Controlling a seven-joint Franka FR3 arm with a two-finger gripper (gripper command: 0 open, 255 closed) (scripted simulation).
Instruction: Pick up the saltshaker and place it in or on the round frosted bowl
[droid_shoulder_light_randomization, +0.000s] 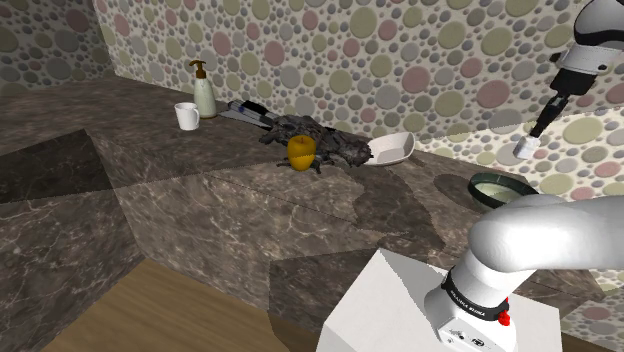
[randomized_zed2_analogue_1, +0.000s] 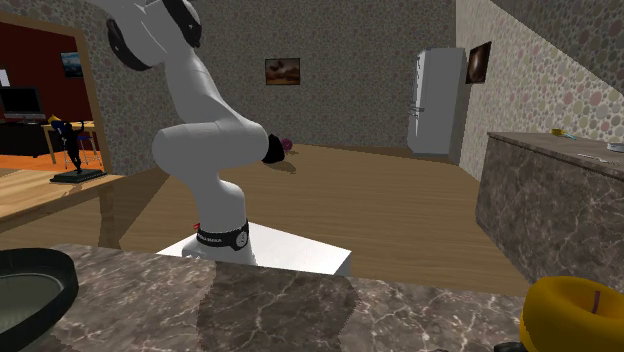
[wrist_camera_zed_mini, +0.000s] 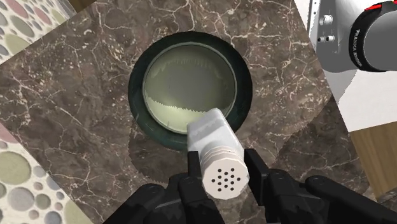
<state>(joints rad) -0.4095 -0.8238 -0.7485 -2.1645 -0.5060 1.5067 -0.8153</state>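
White mug (droid_shoulder_light_randomization: 186, 116) and soap dispenser (droid_shoulder_light_randomization: 204, 90) at the shoulder view's upper left, yellow apple (droid_shoulder_light_randomization: 301, 152) mid-frame, white dish (droid_shoulder_light_randomization: 392, 148), dark-rimmed bowl (droid_shoulder_light_randomization: 477, 186) on the marble counter (droid_shoulder_light_randomization: 250, 200) at right, black gripper (droid_shoulder_light_randomization: 531, 136) above it, fingers clasped on the white saltshaker (droid_shoulder_light_randomization: 524, 149), held clear over the bowl.

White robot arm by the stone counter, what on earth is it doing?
The white arm has a white saltshaker clamped in its black pincer and holds it in the air above a round, dark-rimmed bowl that sits on the marbled counter. The shaker is not yet in the bowl; lowering it in looks like the next step.
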